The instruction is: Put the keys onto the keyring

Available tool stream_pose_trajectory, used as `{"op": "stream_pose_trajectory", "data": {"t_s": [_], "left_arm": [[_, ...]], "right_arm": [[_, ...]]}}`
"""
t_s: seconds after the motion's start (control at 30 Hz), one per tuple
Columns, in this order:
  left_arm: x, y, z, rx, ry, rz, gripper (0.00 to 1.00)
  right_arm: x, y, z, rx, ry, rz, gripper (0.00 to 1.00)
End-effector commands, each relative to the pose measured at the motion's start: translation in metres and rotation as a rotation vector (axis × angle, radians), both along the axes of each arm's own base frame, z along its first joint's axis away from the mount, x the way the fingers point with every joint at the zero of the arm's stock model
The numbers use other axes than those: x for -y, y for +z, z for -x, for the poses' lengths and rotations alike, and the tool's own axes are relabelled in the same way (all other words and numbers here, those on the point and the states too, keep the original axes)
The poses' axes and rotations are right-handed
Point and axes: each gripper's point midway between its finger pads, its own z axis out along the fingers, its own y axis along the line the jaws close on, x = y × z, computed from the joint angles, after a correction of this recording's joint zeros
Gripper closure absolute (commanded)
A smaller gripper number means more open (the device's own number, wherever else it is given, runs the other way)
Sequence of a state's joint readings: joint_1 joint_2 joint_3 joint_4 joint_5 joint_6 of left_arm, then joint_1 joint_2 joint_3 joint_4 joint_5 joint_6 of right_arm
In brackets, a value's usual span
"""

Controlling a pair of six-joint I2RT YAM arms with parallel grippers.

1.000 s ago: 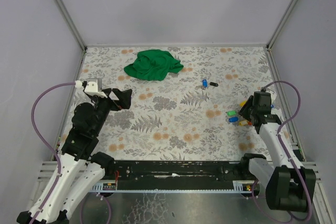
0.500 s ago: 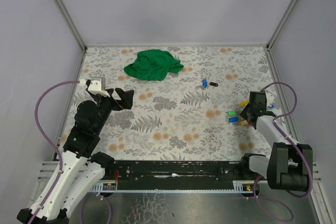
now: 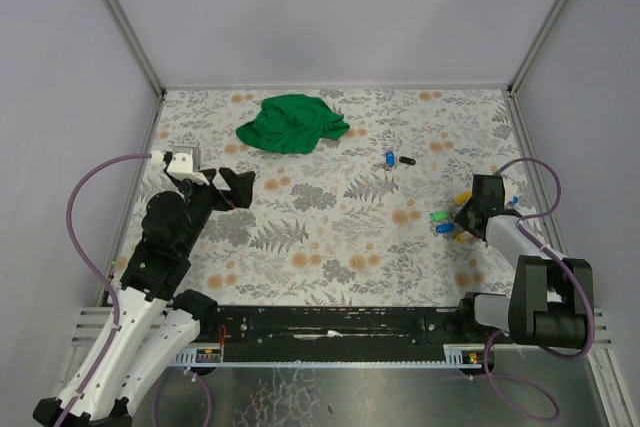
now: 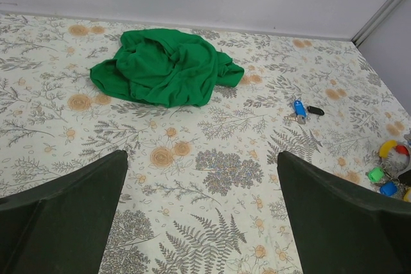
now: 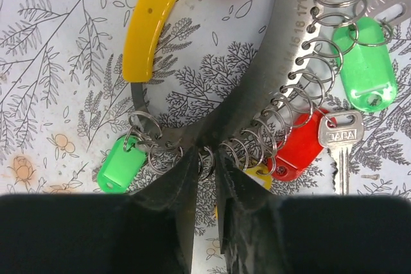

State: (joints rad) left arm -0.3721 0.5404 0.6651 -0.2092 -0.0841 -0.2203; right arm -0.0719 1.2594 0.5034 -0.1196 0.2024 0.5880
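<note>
The keyring (image 5: 270, 88) is a grey metal band with a yellow grip (image 5: 151, 24), strung with several small split rings. These carry green (image 5: 119, 165), red (image 5: 302, 149) and yellow tags and a silver key (image 5: 340, 145). My right gripper (image 5: 205, 158) is shut on the band among the split rings, low over the table at the right (image 3: 466, 213). A loose blue key (image 3: 389, 158) lies mid-table, also in the left wrist view (image 4: 298, 108). My left gripper (image 3: 240, 187) is open and empty above the left of the table (image 4: 202, 222).
A crumpled green cloth (image 3: 291, 123) lies at the back, also in the left wrist view (image 4: 160, 65). A small black fob (image 3: 406, 160) lies beside the blue key. Grey walls enclose the floral table on three sides.
My right gripper has shifted slightly left and down onto the key cluster, its arm folding lower. My left gripper shifted slightly a second ago and has stayed still since.
</note>
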Motion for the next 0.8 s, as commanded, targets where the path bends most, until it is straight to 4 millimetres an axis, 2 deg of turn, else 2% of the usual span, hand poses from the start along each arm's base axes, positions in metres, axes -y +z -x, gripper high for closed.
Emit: {"op": "stream_pose_trajectory", "data": {"t_s": [0.0, 0.17, 0.23, 0.37, 0.47, 0.67, 0.77], "left_arm": [[0.004, 0.011, -0.002, 0.053, -0.026, -0.002, 0.0], [0.007, 0.008, -0.003, 0.033, -0.038, 0.003, 0.0], [0.013, 0.005, -0.003, 0.011, -0.064, 0.001, 0.0], [0.034, 0.0, -0.001, -0.05, -0.169, 0.032, 0.0], [0.058, -0.008, 0.002, -0.118, -0.283, 0.096, 0.0], [0.094, -0.038, 0.009, -0.286, -0.431, 0.255, 0.0], [0.104, -0.052, 0.006, -0.318, -0.451, 0.346, 0.0]], "right_arm": [[-0.011, 0.013, -0.009, 0.041, 0.035, -0.046, 0.81], [-0.034, 0.018, -0.005, 0.034, 0.136, -0.119, 0.96], [-0.045, 0.02, 0.001, 0.029, 0.185, -0.131, 0.98], [-0.077, 0.024, 0.012, 0.01, 0.316, -0.125, 1.0], [-0.106, 0.031, 0.019, 0.017, 0.433, -0.122, 1.0], [-0.153, 0.05, 0.026, 0.061, 0.672, -0.109, 1.0], [-0.178, 0.059, 0.027, 0.101, 0.793, -0.116, 1.0]]}}
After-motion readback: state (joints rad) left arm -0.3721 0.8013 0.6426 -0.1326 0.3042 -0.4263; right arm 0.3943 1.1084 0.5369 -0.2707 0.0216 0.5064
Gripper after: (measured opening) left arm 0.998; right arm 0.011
